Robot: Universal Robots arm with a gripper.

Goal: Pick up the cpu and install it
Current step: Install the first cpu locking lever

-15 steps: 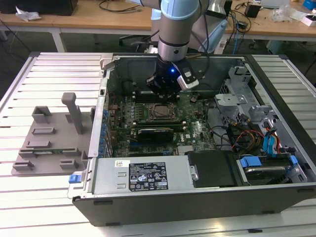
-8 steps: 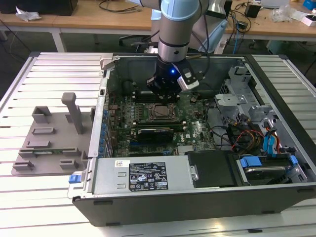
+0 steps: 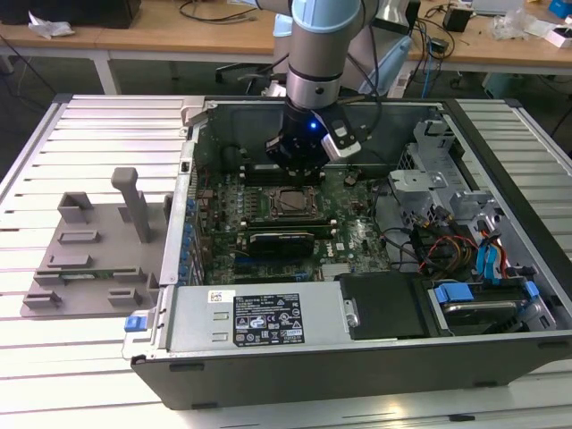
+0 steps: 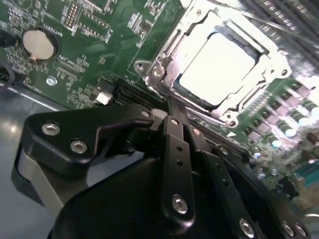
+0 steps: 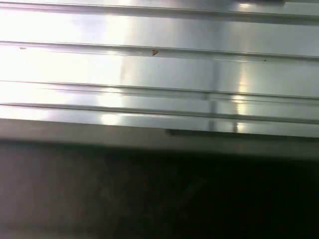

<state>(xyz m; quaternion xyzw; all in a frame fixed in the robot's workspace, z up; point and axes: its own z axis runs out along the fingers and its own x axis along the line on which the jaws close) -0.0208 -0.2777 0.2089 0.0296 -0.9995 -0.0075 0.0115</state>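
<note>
Hovering: gripper (image 3: 299, 164) hung low over the board's far edge, just behind the socket (image 3: 290, 204).
Fingers: pressed together, nothing between them in the second wrist view.
Cpu (image 4: 217, 67): sat in the socket, frame around it, apparently placed already.
Nearby: fixture (image 3: 94, 246) well outside the case's (image 3: 357, 353) wall, cables (image 3: 438, 250) clear.

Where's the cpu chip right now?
In the second wrist view the cpu sits inside the metal socket frame on the green motherboard, just beyond the gripper.
</note>
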